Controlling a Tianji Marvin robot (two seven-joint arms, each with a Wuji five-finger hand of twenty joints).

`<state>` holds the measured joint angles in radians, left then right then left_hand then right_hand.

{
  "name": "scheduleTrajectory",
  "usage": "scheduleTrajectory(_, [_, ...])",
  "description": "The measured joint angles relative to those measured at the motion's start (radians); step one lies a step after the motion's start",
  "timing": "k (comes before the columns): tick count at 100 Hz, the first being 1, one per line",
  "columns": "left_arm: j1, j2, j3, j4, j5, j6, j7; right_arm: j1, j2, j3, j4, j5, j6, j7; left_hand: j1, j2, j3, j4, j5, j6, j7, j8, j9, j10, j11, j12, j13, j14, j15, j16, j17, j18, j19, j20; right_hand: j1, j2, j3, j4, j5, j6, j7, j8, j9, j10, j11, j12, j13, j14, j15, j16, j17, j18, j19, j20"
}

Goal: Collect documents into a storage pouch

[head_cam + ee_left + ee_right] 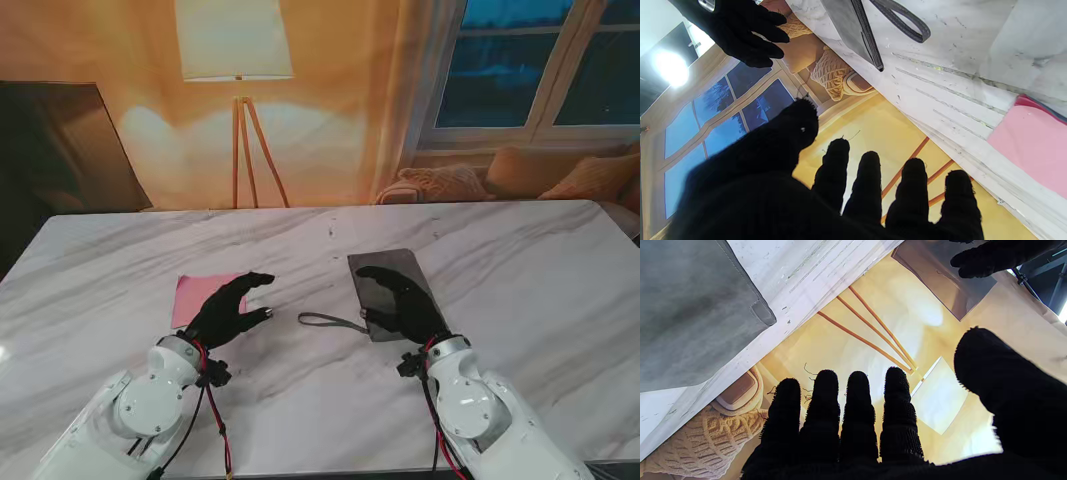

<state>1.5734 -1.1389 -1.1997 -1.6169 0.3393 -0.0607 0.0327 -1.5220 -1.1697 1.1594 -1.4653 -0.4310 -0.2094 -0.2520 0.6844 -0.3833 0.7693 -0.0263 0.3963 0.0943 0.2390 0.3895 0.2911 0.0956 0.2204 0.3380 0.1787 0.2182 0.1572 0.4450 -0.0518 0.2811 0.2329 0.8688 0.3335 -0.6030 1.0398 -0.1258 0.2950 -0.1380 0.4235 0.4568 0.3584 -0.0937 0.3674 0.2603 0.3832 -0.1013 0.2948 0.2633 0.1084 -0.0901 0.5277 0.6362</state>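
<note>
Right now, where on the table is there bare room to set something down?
Bare marble table lies right of the grey pouch, along the far edge, and left of the pink document. It is crowded between left hand and right hand, where the pouch's strap lies.

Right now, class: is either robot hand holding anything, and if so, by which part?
Nothing is held. The left hand hovers open over the pink document; the right hand hovers open over the grey pouch.

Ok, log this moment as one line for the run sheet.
left hand open over pink document | right hand open over grey pouch | wrist strap on table | nothing held
</note>
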Motion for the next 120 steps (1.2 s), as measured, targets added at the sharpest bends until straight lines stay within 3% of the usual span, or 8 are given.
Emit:
scheduleTrajectory(17, [0.001, 0.005, -0.001, -0.006, 0.000, 0.014, -0.020, 0.000, -0.001, -0.001, 0.000, 0.003, -0.001, 0.000, 0.000, 0.000, 0.000, 0.000, 0.054, 0.002, 0.006, 0.000, 0.000, 0.000, -0.004, -0.004, 0.000, -0.003, -0.011, -0.003, -0.020, -0.008, -0.014, -0.013, 0.000, 0.000, 0.000, 0.000, 0.000, 0.000, 0.011, 0.000, 0.000, 0.000, 0.000, -0.009, 0.000, 0.000, 0.000, -0.010, 0.000, 0.000, 0.000, -0.007])
scheduleTrajectory(70, [-0.008, 0.006, 0.007, -0.005, -0.007, 0.028, -0.016, -0.001, -0.001, 0.001, -0.001, 0.012, 0.004, 0.012, 0.000, 0.000, -0.001, 0.000, 0.056, 0.002, 0.006, 0.000, -0.001, 0.000, 0.003, -0.011, -0.001, -0.010, -0.011, -0.011, -0.026, -0.012, -0.020, -0.024, 0.000, 0.000, 0.000, 0.000, 0.000, -0.003, 0.012, -0.004, 0.000, -0.001, -0.001, -0.018, -0.001, 0.000, 0.000, -0.010, -0.001, 0.016, 0.031, -0.015])
scheduleTrajectory(87, [-0.013, 0.004, 0.011, 0.004, -0.012, 0.030, -0.010, -0.001, -0.002, 0.004, -0.001, 0.007, 0.010, 0.009, 0.000, 0.000, -0.001, 0.000, 0.056, 0.002, 0.041, 0.021, 0.000, 0.016, 0.051, 0.076, 0.010, -0.008, 0.025, 0.038, 0.003, -0.012, 0.001, -0.017, 0.000, 0.001, -0.003, 0.000, 0.000, -0.003, 0.012, -0.004, 0.000, -0.001, -0.001, -0.017, -0.001, 0.000, 0.000, -0.010, -0.001, 0.028, 0.054, -0.007])
scheduleTrajectory(99, [-0.018, 0.000, 0.011, 0.018, -0.024, 0.037, -0.001, 0.000, -0.001, 0.004, -0.001, -0.002, 0.026, 0.010, 0.000, 0.000, -0.001, 0.000, 0.056, 0.002, 0.065, 0.036, 0.011, 0.037, 0.090, 0.136, 0.010, 0.017, 0.063, 0.074, 0.009, -0.008, 0.012, 0.003, 0.000, 0.001, -0.004, 0.000, 0.000, -0.003, 0.013, -0.004, -0.001, -0.001, 0.019, 0.006, -0.001, 0.000, 0.001, -0.008, -0.001, 0.030, 0.075, 0.013])
scheduleTrajectory(120, [-0.018, -0.001, 0.010, 0.023, -0.028, 0.039, 0.001, 0.008, -0.001, -0.002, -0.001, -0.013, 0.085, 0.005, 0.000, 0.000, -0.001, 0.000, 0.056, 0.002, 0.077, 0.038, 0.012, 0.052, 0.097, 0.165, 0.011, 0.023, 0.085, 0.089, 0.028, -0.007, 0.023, 0.015, 0.000, 0.011, -0.004, 0.000, 0.000, -0.003, 0.023, 0.001, -0.011, 0.003, 0.024, 0.018, -0.001, 0.000, 0.001, 0.002, -0.027, 0.030, 0.074, 0.017])
